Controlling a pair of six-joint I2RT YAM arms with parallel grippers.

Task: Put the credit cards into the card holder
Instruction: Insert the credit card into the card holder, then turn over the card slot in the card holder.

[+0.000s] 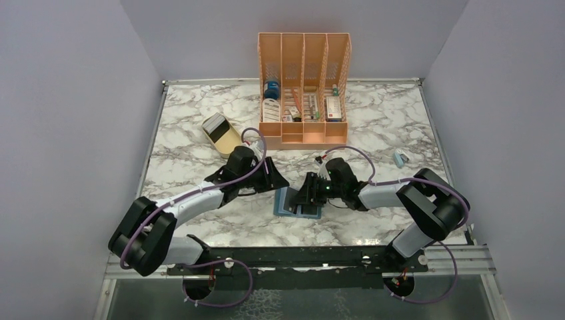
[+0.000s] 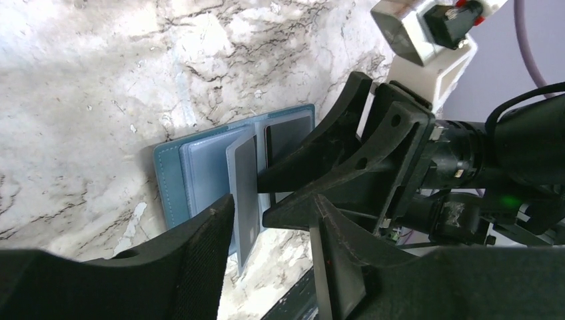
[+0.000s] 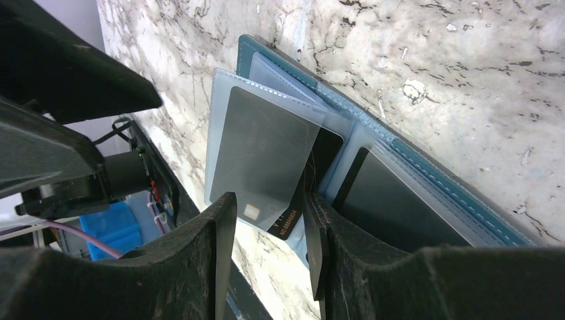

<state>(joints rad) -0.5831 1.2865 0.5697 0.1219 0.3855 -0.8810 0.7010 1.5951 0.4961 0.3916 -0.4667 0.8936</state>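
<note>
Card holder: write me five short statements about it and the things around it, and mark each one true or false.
1. The card holder lies open on the marble table. True.
2. It sits inside the orange organiser. False: it lies on the table in front of the organiser.
3. A grey card is tucked into a clear sleeve of the holder. True.
4. The grey card is the only card in the holder. False: a dark card sits in the pocket beside it.
5. The left gripper is clamped shut. False: its fingers stand apart.
</note>
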